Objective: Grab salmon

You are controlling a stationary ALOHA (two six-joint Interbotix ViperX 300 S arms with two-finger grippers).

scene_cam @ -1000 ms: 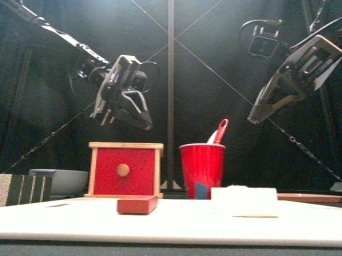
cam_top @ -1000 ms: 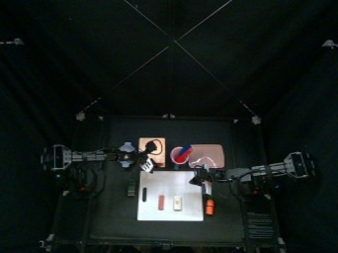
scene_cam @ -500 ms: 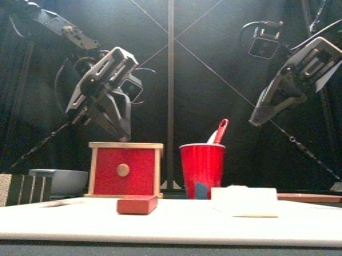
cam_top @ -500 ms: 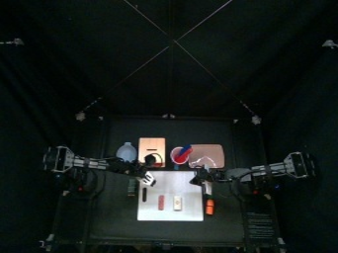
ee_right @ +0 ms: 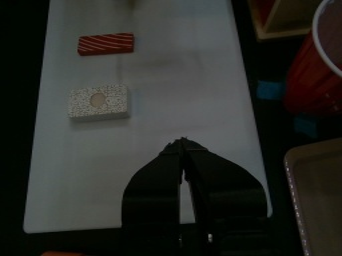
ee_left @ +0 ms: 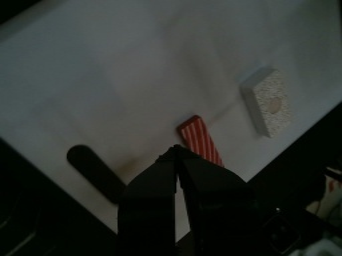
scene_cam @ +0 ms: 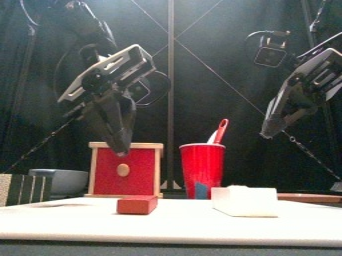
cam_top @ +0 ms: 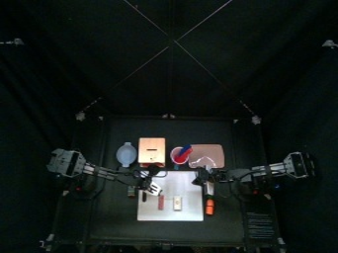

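Note:
The salmon (ee_left: 203,138), a small oblong pinkish-red piece with pale stripes, lies flat on the white board (ee_left: 120,70). My left gripper (ee_left: 174,153) hovers just short of it with the jaws a narrow way apart and nothing between them. Seen from the right wrist, the salmon (ee_right: 106,44) lies at the board's far end, well away from my right gripper (ee_right: 178,148), which is shut and empty above the board. From above, the salmon (cam_top: 157,201) sits just in front of the left gripper (cam_top: 149,185), while the right gripper (cam_top: 203,183) hangs over the board's right part.
A white speckled block (ee_left: 267,100) lies beside the salmon. A long orange-red stick (cam_top: 208,206) lies at the board's right. Behind the board stand a red wooden box (scene_cam: 126,170) and a red cup (scene_cam: 202,168). A pale tray (cam_top: 214,155) sits at the back right.
My left arm has swung from beside the red box forward and down over the white board. The right arm has shifted only slightly.

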